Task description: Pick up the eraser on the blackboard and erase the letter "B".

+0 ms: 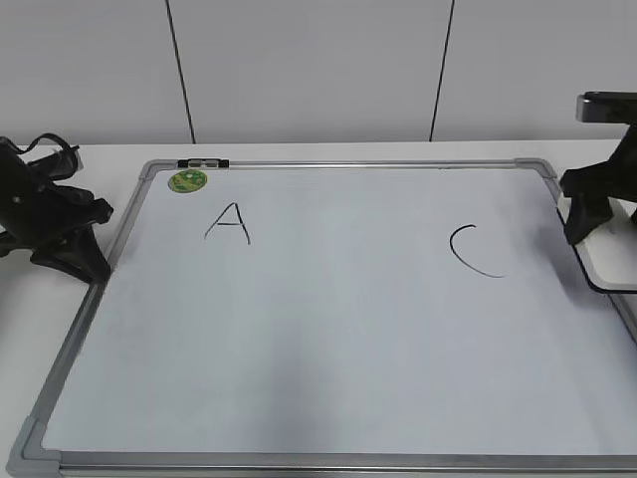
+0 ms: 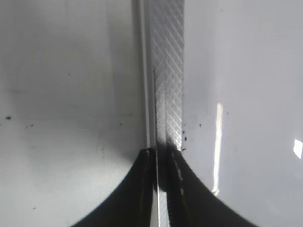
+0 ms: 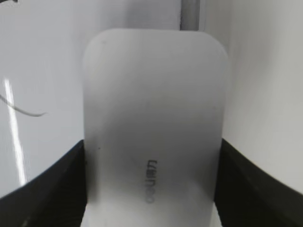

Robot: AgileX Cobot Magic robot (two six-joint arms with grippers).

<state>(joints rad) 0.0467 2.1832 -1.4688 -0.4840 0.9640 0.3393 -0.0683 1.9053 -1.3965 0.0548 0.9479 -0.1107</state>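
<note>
Where the silver-grey frame runs along the near edge, the blackboard (image 1: 328,378) shows itself as a broad white rectangle, smooth and faintly glossy, with a grey plastic cap at its near-left corner. Its near half is bare white. Between the two remaining letters the surface is plain too; no letter "B" can be seen there.

Further up the board, a thin black "A" (image 1: 229,223) stands left of centre and a curved black "C" (image 1: 473,251) sits toward the right, both drawn in fine marker strokes. Just beyond the "A", near the far-left corner, lies a small round green sticker (image 1: 187,180).

At the right edge, the right gripper (image 3: 151,189) grips the eraser (image 3: 154,118), its dark fingers pressed against both long sides. The eraser is a white plastic block with rounded corners and a smooth matte top bearing small grey lettering; in the exterior view its thin dark underside shows as a line over the board's right frame.

At the left edge, the left gripper (image 2: 161,189) rests low over the frame, black and angular. Its wrist view shows cross-hatched metal running up the middle, with speckled white surface either side. Its jaws stand nearly shut.

Beyond everything, a white table (image 1: 109,154) meets pale wall panels (image 1: 309,70) split by dark seams.
</note>
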